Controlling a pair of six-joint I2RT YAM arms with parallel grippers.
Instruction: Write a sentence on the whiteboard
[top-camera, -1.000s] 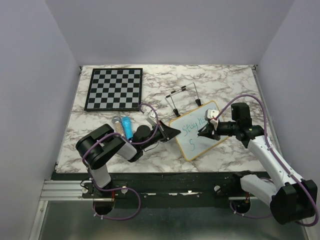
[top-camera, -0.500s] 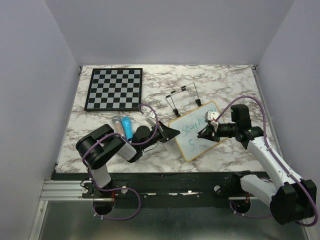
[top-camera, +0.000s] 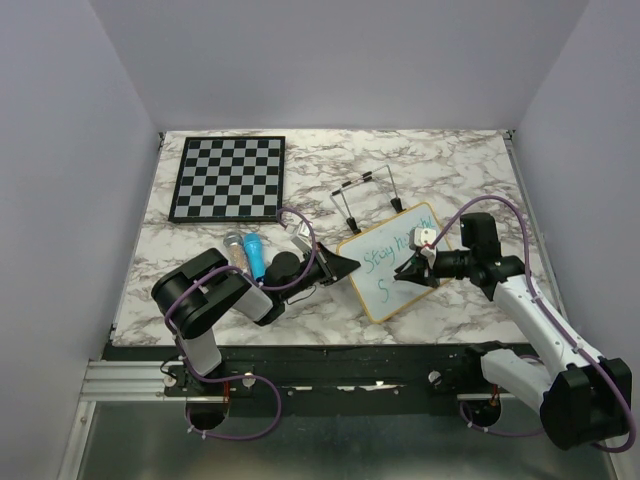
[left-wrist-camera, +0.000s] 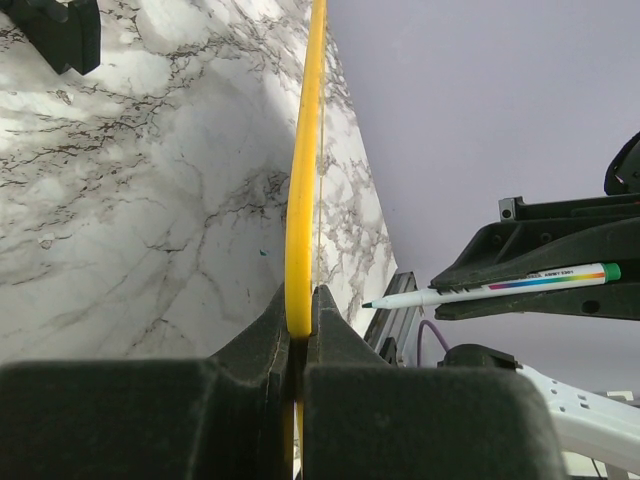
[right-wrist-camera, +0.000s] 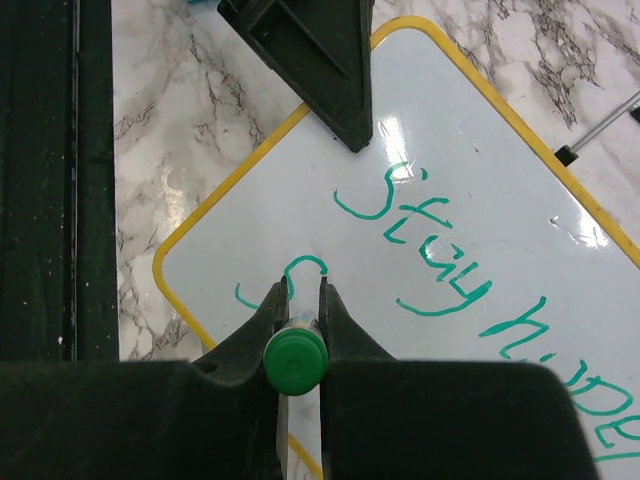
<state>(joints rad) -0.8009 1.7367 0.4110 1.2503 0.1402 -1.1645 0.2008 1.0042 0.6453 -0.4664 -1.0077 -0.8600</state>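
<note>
Under the right end effector (top-camera: 407, 268) clenching a green marker (right-wrist-camera: 294, 361), whiteboard (top-camera: 388, 292), left end effector (top-camera: 349, 265) clamping its edge

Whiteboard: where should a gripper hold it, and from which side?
The whiteboard is thin, so pinch its frame edge from the left, where the left gripper is shut on it; that leaves the written face free for the marker.

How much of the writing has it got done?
The first line, beginning "Stay", is written in green on the whiteboard. The second has only an "S". The right tool holds the marker by that letter while the left tool clamps the board's edge. The rest of that line is left.
</note>
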